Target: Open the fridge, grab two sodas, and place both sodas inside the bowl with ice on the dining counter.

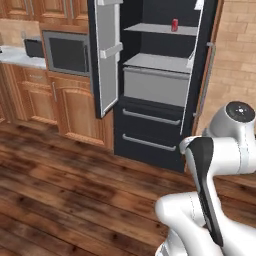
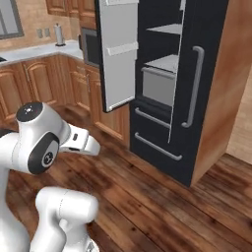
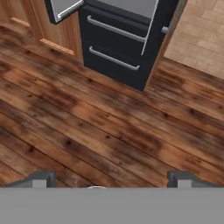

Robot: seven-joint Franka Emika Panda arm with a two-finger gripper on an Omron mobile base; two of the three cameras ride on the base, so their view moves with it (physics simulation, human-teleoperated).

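Fridge [image 1: 160, 125] ahead, left door [image 1: 107, 55] swung wide open toward the room, right door [image 2: 202, 88] partly open. One soda [image 1: 174, 25] up on a high shelf, standing upright, near the right side. Two drawers below, both shut. Big bare wood floor [image 3: 100, 131] between robot and fridge, lots of room. Wood cabinets [image 1: 60, 105] just left of the left door. Arm folded low, hand pointing down at the floor. Claw [image 3: 112, 178] spread wide, holding nothing.

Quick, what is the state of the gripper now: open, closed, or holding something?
Gripper: open, jaws wide apart, holding nothing; it looks down at the wooden floor in front of the fridge.
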